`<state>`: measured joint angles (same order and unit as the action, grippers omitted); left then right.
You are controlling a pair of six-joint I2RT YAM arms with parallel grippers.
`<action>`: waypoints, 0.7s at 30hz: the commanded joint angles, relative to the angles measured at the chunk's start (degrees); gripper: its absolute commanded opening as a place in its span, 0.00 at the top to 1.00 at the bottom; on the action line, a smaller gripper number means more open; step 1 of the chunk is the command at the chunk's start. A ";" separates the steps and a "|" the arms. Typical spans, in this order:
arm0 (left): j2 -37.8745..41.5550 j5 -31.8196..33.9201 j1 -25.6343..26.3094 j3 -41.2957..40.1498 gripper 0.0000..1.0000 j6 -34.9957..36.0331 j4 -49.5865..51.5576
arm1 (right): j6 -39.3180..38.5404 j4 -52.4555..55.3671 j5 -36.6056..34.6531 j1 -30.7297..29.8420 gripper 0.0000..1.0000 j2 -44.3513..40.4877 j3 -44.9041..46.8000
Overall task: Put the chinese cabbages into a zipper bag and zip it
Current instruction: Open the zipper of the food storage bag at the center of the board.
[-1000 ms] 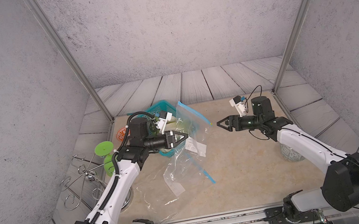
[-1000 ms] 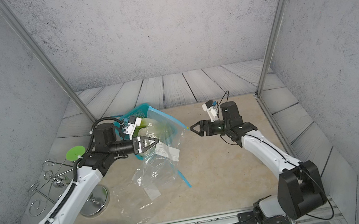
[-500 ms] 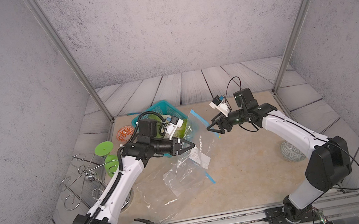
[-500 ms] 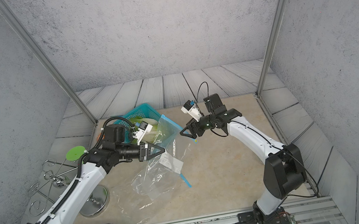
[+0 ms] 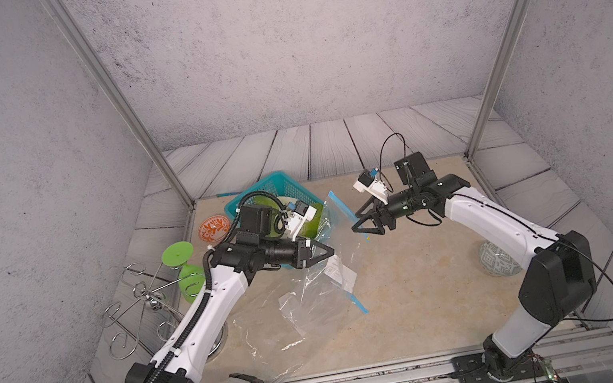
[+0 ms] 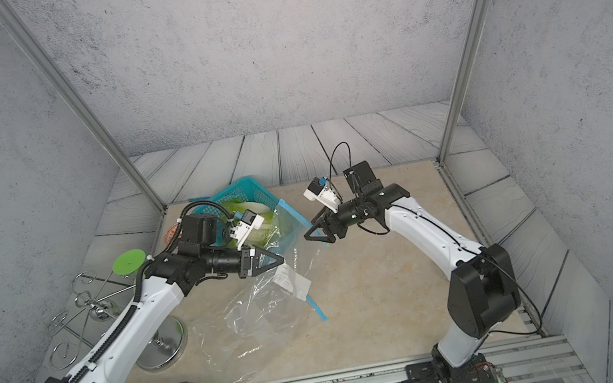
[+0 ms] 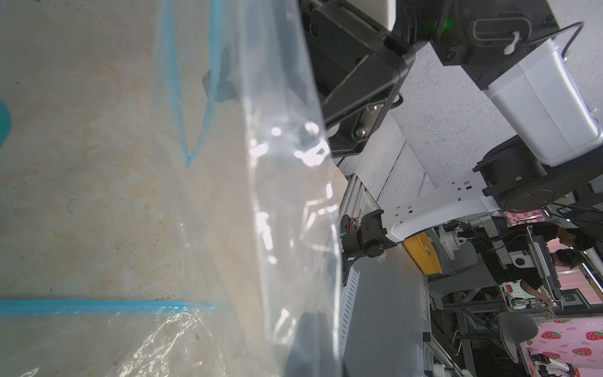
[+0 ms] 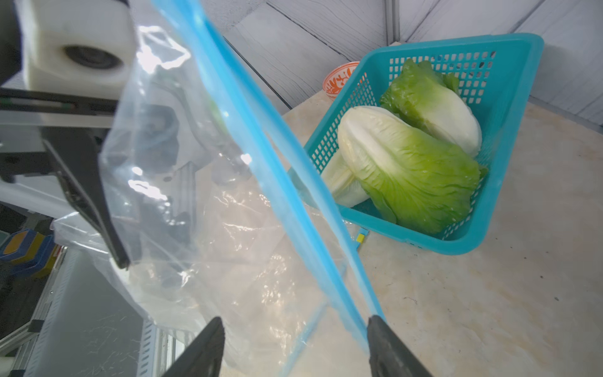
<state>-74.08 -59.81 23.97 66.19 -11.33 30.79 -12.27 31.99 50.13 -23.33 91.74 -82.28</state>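
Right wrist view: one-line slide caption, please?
Open right end effector straddles the blue zip strip of the clear plastic zipper bag; green-and-white chinese cabbages lie in the teal plastic mesh basket.

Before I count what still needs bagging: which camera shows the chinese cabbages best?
The right wrist view: the chinese cabbages lie in the teal basket in plain sight, leaves and white bases clear. In both top views only green patches show behind the left arm and zipper bag. The left wrist view shows none.
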 commanded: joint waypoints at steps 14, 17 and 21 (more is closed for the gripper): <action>-0.10 -0.39 1.17 1.39 1.00 1.42 1.22 | 3.07 -5.24 10.58 -0.75 0.51 -0.10 2.67; -0.09 -0.01 1.17 1.63 1.00 2.03 2.08 | 1.22 -2.37 11.80 -0.78 0.57 0.76 2.11; -0.36 1.08 1.17 2.24 1.00 3.11 3.85 | -1.09 1.04 12.27 -0.68 0.61 1.41 1.59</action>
<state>-74.11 -59.13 24.88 66.46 -10.37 32.91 -11.22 30.20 59.70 -23.83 91.81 -80.29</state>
